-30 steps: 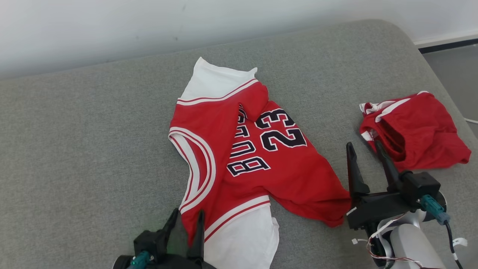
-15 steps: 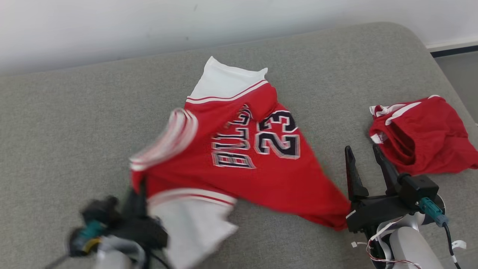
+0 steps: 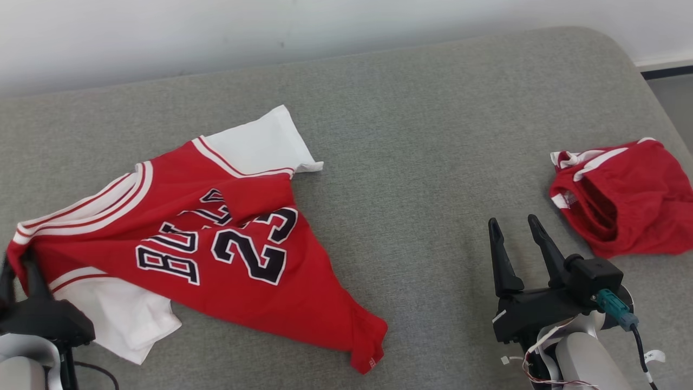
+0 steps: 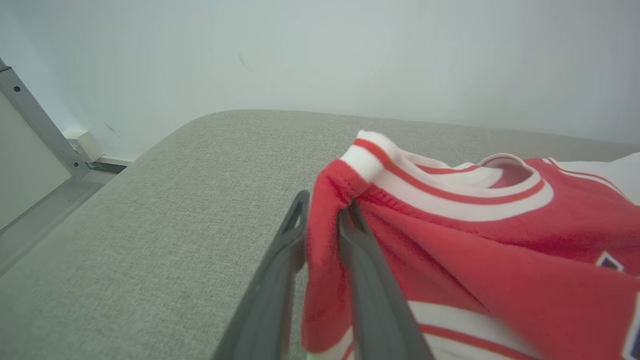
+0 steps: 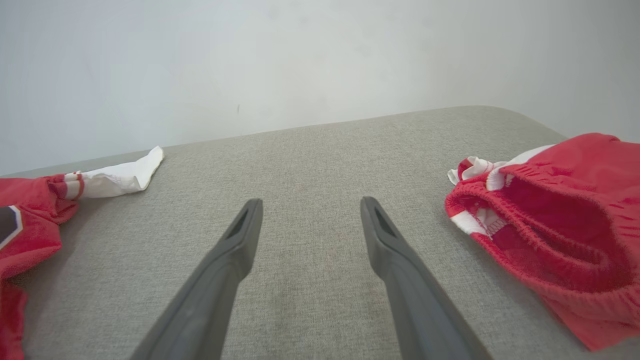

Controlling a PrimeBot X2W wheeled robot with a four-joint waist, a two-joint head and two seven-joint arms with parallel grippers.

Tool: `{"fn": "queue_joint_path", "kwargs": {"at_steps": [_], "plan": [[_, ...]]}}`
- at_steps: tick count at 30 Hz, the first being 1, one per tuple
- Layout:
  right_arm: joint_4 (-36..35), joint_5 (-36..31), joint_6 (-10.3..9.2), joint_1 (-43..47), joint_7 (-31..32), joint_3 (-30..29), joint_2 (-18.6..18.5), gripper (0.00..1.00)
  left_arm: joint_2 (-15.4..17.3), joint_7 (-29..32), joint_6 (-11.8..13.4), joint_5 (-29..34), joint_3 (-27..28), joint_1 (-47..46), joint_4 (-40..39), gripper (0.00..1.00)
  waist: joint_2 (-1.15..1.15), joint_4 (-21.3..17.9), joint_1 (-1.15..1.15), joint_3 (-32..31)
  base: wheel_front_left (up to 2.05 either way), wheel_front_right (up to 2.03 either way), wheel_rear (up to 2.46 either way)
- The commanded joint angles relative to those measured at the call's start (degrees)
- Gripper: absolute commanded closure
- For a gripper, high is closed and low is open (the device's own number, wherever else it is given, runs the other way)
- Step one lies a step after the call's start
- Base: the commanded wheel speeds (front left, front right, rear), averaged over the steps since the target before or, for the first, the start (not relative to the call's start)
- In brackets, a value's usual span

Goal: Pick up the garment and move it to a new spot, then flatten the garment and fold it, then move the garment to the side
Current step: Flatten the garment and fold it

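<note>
Red jersey (image 3: 233,244): crumpled on the left half of the grey cushion (image 3: 406,162), black "23" and lettering face up, a white sleeve at the far edge and another at the near edge.
Left gripper (image 3: 19,265): in the head view, dark fingers at the jersey's striped left corner. The left wrist view (image 4: 325,210) makes the grip plain: fingers (image 4: 370,280) nearly pressed together, pinching a red fold just below the white-and-red trim.
Right gripper (image 3: 513,221): spread wide and empty over bare cushion, between jersey and shorts, touching neither (image 5: 311,202).
Red shorts (image 3: 622,206): bunched at the cushion's right edge, well apart from the jersey. The right wrist view (image 5: 560,240) shows the ribbed waistband gaping.
Metal frame (image 4: 35,120): in the left wrist view, beyond the cushion's rounded corner, against the pale wall (image 4: 350,50).
</note>
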Motion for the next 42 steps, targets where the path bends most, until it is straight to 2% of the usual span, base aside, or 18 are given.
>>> {"fn": "queue_joint_path", "kwargs": {"at_steps": [1, 9, 15, 19, 23, 31, 39, 42], "plan": [[0.02, 0.62, 0.07, 0.59, 0.01, 0.05, -0.11, 0.00, -0.09, -0.17, 0.30, 0.42, 0.32, -0.57, 0.11, 0.00, -0.01, 0.48, -0.01, 0.06, 0.00, 0.00, 0.00], [0.50, 1.40, 0.07, 1.01, 0.01, 5.09, -0.18, 0.00, -5.13, -0.17, -0.30, 2.72, 3.30, 2.92, -2.87, 0.00, -0.01, 4.16, -0.01, -1.08, 0.00, 0.00, 0.00], [1.17, 5.74, 0.07, 1.94, 0.01, 15.25, -0.89, 0.00, -10.72, -0.17, -2.04, 5.09, 4.06, 8.61, -8.36, 0.00, -0.01, 7.10, -0.01, -3.00, 0.00, 0.00, 0.00], [2.69, 9.29, 0.07, 2.90, 0.00, 22.47, -1.92, 0.00, -12.90, -0.17, -3.18, 5.57, 2.95, 12.69, -10.34, 0.00, -0.01, 8.86, -0.01, -4.72, 0.00, 0.00, 0.00], [4.05, 12.15, 0.07, 3.83, 0.01, 27.96, -2.98, 0.00, -13.44, -0.17, -3.55, 3.92, 0.64, 15.96, -11.60, 0.00, -0.01, 9.97, -0.01, -6.05, 0.00, 0.00, 0.00], [2.63, 14.83, 0.07, 6.30, 0.01, 33.90, -5.25, 0.00, -13.47, -0.17, -0.94, -1.86, -5.50, 19.73, -13.10, 0.00, -0.01, 10.62, -0.01, -7.06, 0.00, 0.00, 0.00], [5.54, 12.84, 0.07, 6.25, 0.00, 33.08, -6.12, 0.00, -13.42, -0.17, 0.45, -3.67, -9.08, 20.55, -14.53, 0.00, -0.01, 10.42, -0.01, -6.23, 0.00, 0.00, 0.00], [5.91, 11.88, 0.07, 6.05, 0.01, 32.33, -5.70, 0.00, -13.34, -0.17, -0.48, -2.90, -8.65, 19.35, -14.18, 0.00, -0.01, 10.33, -0.01, -6.01, 0.00, 0.00, 0.00]]}}
